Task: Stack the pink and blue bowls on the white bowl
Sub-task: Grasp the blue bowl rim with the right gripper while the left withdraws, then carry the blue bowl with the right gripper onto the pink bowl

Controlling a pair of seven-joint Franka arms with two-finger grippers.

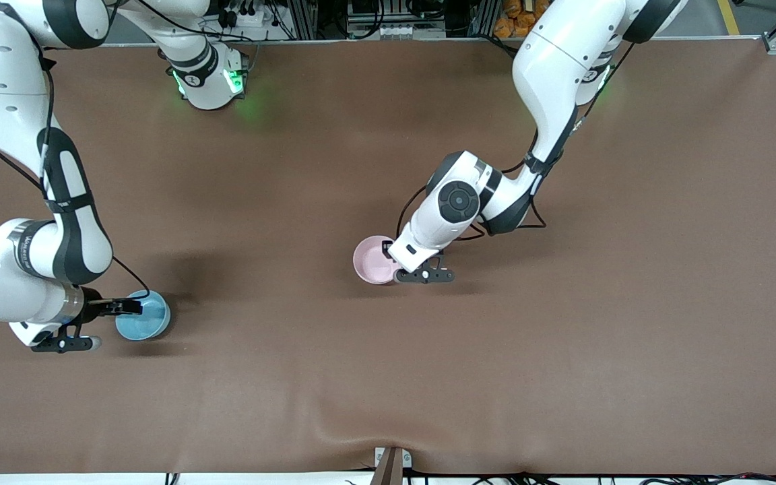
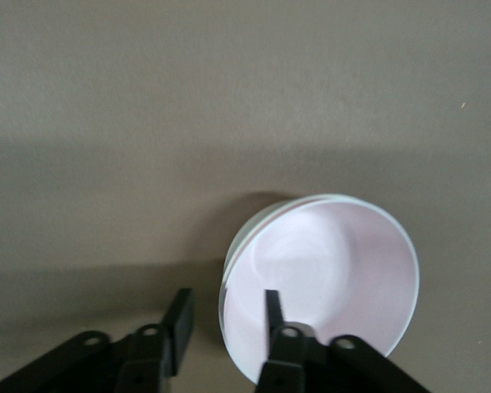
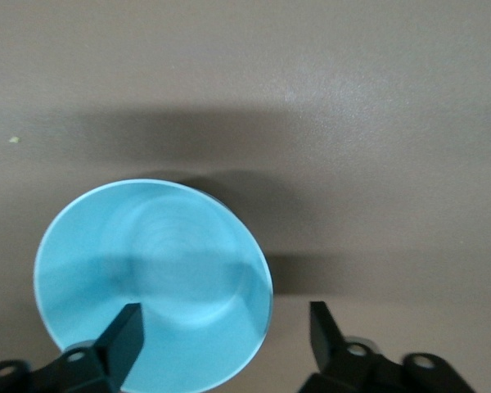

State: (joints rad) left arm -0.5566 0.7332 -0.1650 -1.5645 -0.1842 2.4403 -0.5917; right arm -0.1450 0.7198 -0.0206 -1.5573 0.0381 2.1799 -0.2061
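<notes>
The pale pink bowl (image 1: 371,259) stands at the table's middle. In the left wrist view the pink bowl (image 2: 335,270) shows a second, white rim (image 2: 244,239) just outside its own, as if it is nested in the white bowl. My left gripper (image 1: 395,264) is open over the bowl's edge (image 2: 227,301), one finger inside and one outside. The sky blue bowl (image 1: 147,316) stands toward the right arm's end, nearer the front camera. My right gripper (image 1: 125,310) is open astride the blue bowl's (image 3: 147,270) rim (image 3: 225,318).
A brown mat (image 1: 563,337) covers the whole table, with a small ripple at its front edge (image 1: 334,431). The arms' bases (image 1: 209,81) stand along the table's back edge. No other objects lie on the mat.
</notes>
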